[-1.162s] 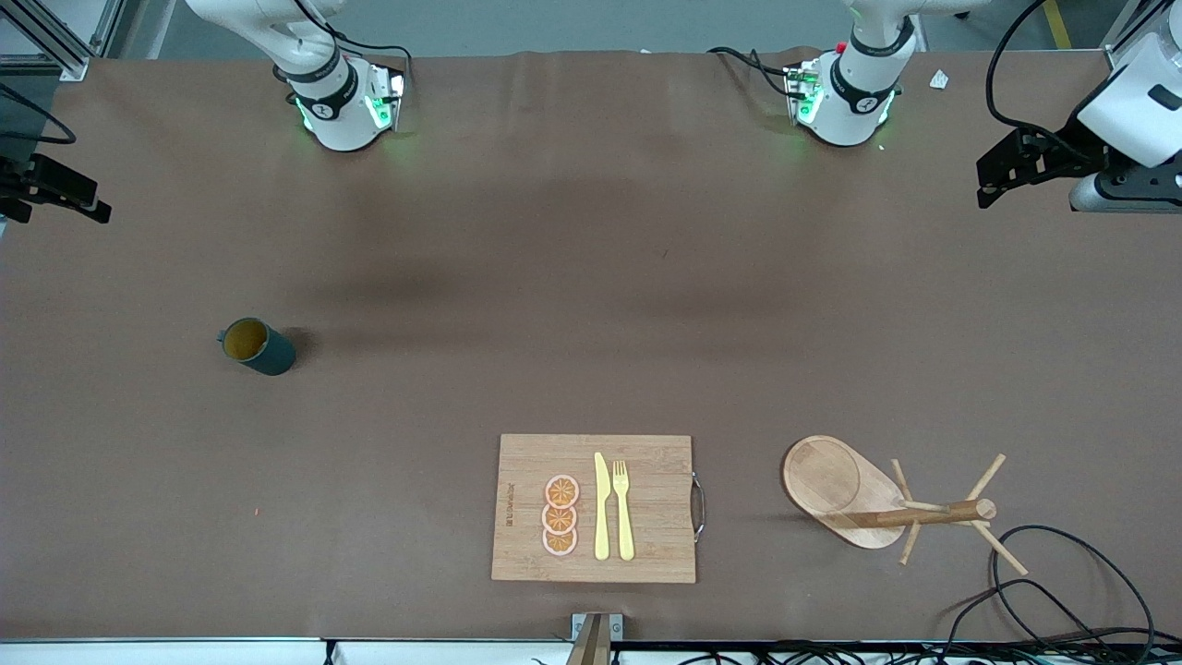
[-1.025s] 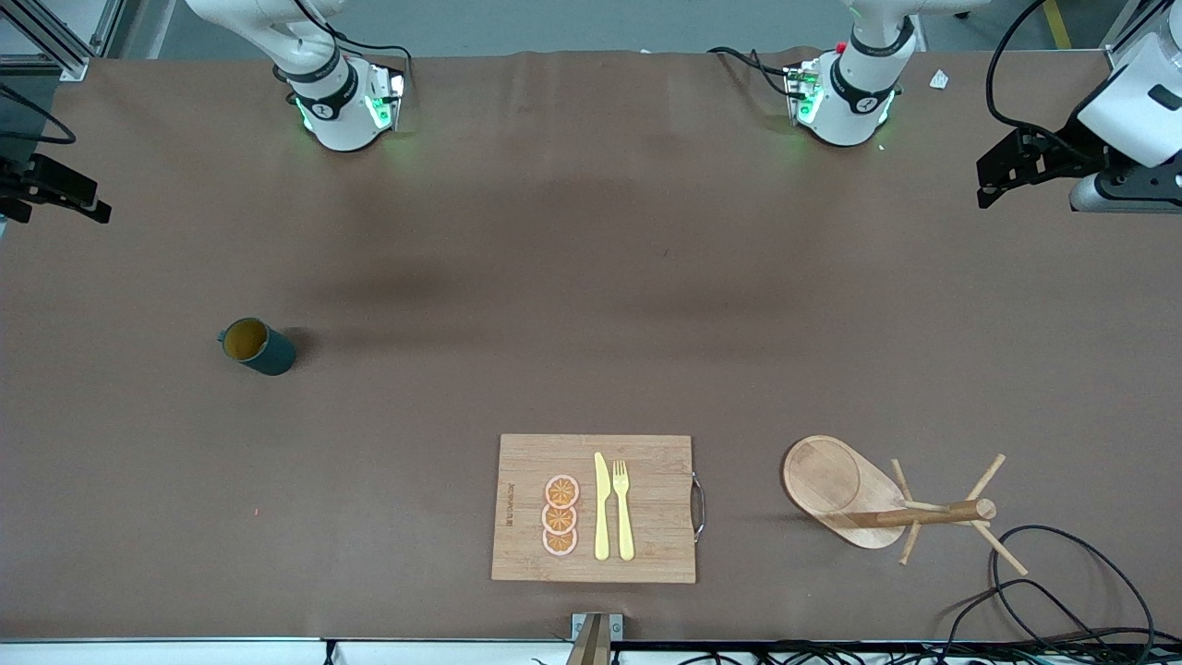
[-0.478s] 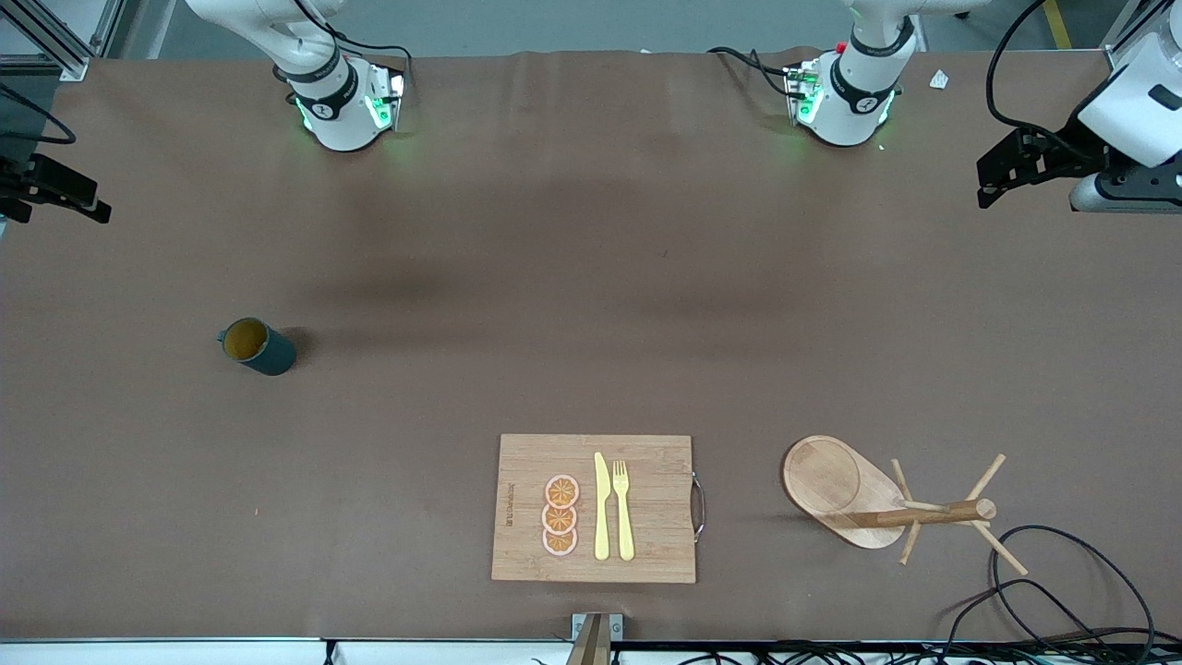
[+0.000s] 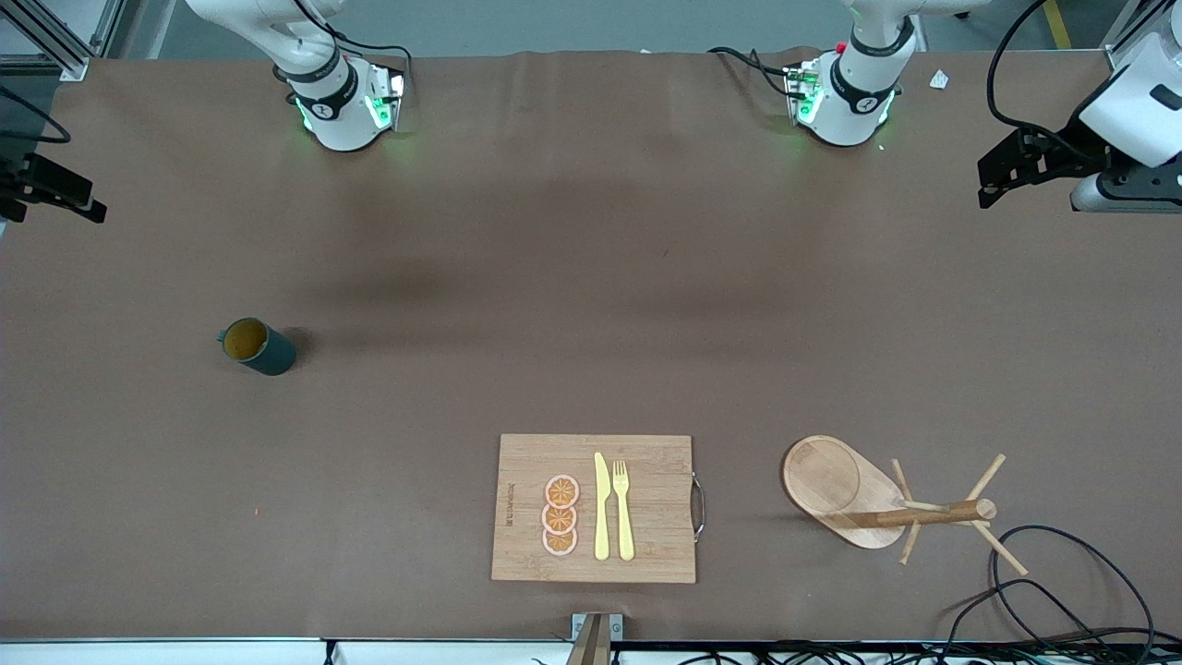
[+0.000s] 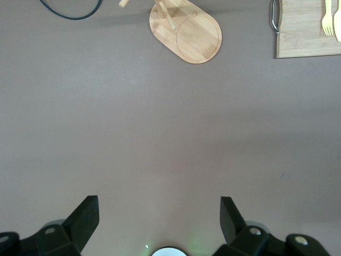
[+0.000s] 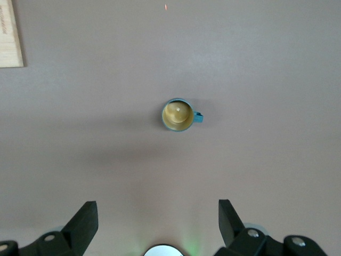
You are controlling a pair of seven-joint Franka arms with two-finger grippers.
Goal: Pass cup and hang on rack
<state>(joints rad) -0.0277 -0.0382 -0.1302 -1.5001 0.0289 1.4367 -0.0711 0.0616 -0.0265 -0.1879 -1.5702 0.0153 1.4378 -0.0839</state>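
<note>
A cup (image 4: 256,346) stands upright on the table (image 4: 554,277) toward the right arm's end, and a rack (image 4: 886,503) stands toward the left arm's end, beside a board (image 4: 646,503) whose edge bears small print too fine to read. The board carries orange slices (image 4: 560,515), a knife (image 4: 601,506) and a fork (image 4: 623,508). The left gripper (image 5: 160,224) and right gripper (image 6: 158,224) hang high over the table, jaws wide open and empty, the right one above the cup.

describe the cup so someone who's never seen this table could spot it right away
Start at the bamboo cutting board at the table's near edge, then look toward the right arm's end and a little farther from the camera. There the cup stands alone and upright on bare brown cloth. It is a small dark teal mug with a mustard-tan inside and a small loop handle, the only non-wooden vessel here.
</note>
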